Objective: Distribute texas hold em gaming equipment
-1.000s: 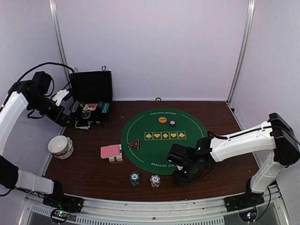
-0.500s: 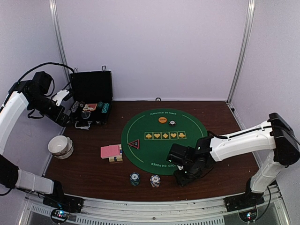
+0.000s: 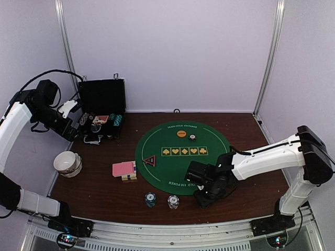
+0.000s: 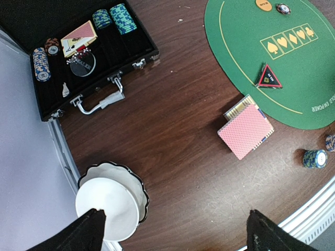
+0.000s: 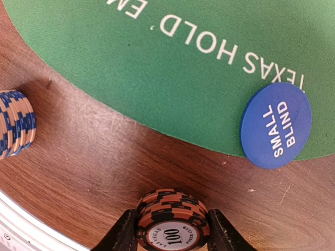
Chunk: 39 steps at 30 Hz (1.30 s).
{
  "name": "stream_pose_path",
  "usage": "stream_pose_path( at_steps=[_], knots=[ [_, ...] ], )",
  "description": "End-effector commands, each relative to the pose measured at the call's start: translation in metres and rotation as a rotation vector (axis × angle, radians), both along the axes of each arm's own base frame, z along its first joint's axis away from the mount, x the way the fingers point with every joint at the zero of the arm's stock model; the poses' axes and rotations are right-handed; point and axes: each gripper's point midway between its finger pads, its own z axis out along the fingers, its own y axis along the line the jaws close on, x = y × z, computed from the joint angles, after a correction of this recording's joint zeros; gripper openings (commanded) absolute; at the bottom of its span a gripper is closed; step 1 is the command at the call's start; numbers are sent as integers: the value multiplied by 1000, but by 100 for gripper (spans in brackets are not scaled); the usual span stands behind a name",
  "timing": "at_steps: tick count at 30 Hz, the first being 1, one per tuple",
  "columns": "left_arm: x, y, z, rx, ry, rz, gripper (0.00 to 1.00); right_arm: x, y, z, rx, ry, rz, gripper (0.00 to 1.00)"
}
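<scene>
Wooden table (image 4: 172,130), black case (image 4: 123,49) holding chips (image 4: 121,18) and cards (image 4: 78,39), left end effector (image 4: 174,224) released, right end effector (image 5: 172,231) grasping brown-red chips (image 5: 170,209)

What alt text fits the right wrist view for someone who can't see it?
The right gripper clasps a stack of orange-and-black 100 chips from both sides over the dark wooden table. Beyond it, a blue SMALL BLIND disc straddles the edge of the green mat; a blue-and-tan chip stack sits far left.
</scene>
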Motion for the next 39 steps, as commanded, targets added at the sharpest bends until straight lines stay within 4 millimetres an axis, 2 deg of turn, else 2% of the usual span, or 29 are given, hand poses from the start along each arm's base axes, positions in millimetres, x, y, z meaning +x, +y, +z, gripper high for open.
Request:
stream_pose_path(
  at_steps=[1,5,13,23,26,30,36,39],
  knots=[
    [4,0,10,0,-31,1,98,6,1,1,-10,-25,-5,43],
    [4,0,10,-1,-32,1,98,6,2,4,-2,-28,-8,36],
    [3,-1,10,-4,-29,0,98,4,9,20,38,-17,-2,32],
    [2,0,9,2,-25,0,98,16,28,62,57,-56,45,29],
    [1,1,10,7,-25,-3,98,31,42,75,58,-109,60,29],
    [0,-1,10,-2,-26,-6,98,58,71,84,82,-134,69,29],
    [1,-4,10,-17,-21,-11,98,111,125,79,111,-168,82,29],
    [2,-4,10,-22,-17,-13,97,131,144,68,107,-175,89,29]
  ],
)
